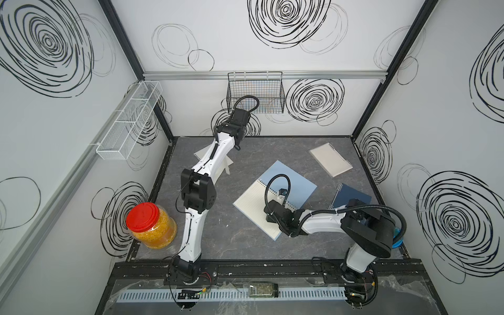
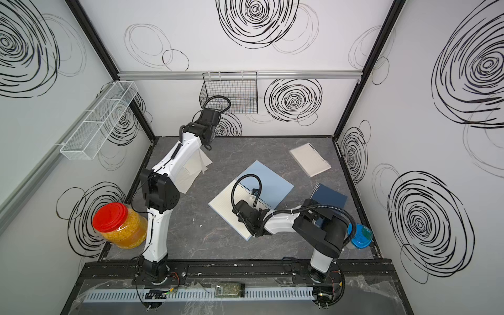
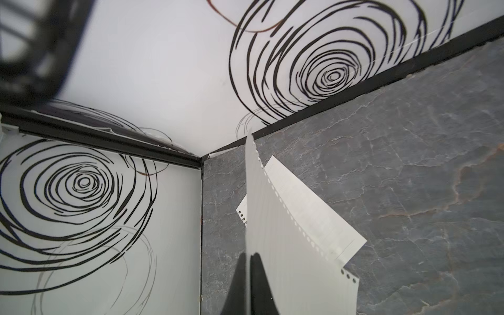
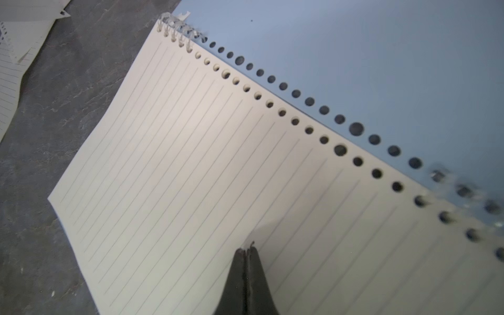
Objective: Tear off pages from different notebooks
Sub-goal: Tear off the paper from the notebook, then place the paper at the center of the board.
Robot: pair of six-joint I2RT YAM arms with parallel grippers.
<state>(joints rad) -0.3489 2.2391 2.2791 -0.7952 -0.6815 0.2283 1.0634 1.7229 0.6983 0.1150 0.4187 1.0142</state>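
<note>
Grey marbled tabletop (image 1: 240, 245): the left gripper (image 3: 249, 255) pinches a torn page (image 3: 272, 231) above the loose pages (image 3: 313, 212) in the far-left corner. The right gripper (image 4: 246, 246), clenched almost shut, rests on the open light-blue notebook (image 1: 289, 180), tips on its lined sheet (image 4: 191, 163) just inside the diagonal wire spine (image 4: 177, 32). That makes it the nearer arm for the next tear.

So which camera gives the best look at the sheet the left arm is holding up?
The left wrist view: the held page fills its lower middle, punched edge clear, pinched in the shut left end effector. Both top views catch only a small sliver of it. I cannot pick it out in the right wrist view.
</note>
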